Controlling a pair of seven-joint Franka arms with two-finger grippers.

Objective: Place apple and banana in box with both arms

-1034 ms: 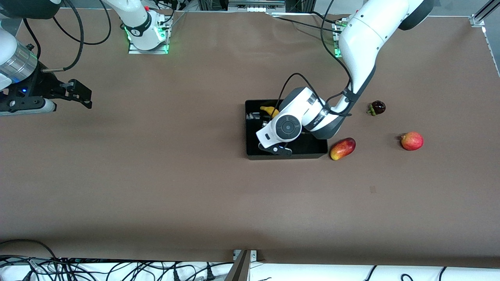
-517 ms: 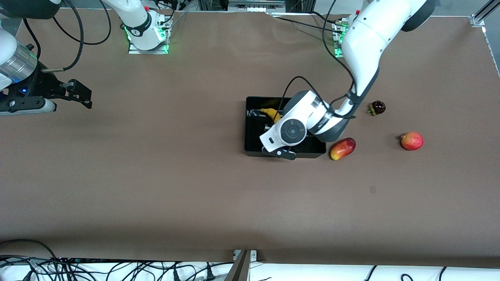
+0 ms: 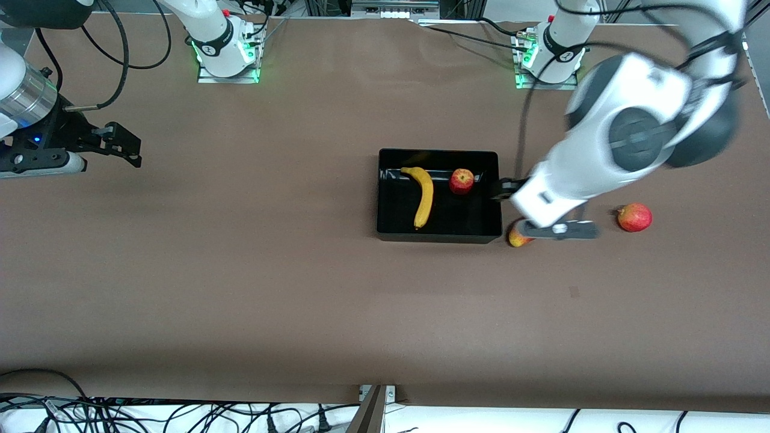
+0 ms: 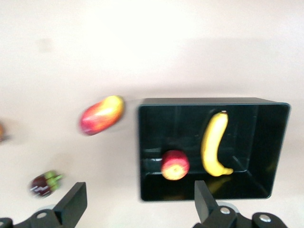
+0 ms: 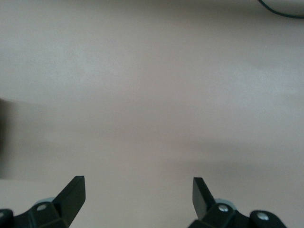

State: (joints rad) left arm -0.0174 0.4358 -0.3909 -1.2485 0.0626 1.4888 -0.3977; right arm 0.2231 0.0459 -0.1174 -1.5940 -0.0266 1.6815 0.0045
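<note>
The black box stands mid-table. Inside it lie the yellow banana and, beside it toward the left arm's end, the small red apple. The left wrist view shows the same from above: box, banana, apple. My left gripper hangs open and empty over the box's wall at the left arm's end, its fingers wide apart. My right gripper waits open over the table at the right arm's end, with only bare table between its fingers.
An oblong red-yellow fruit lies right beside the box, partly under the left hand; it shows whole in the left wrist view. A reddish-pink round fruit sits farther toward the left arm's end. A small dark fruit lies nearby.
The left gripper has opened, risen out of the box and swung toward the left arm's end. The apple and whole banana now show in the box. The right arm has not moved.
</note>
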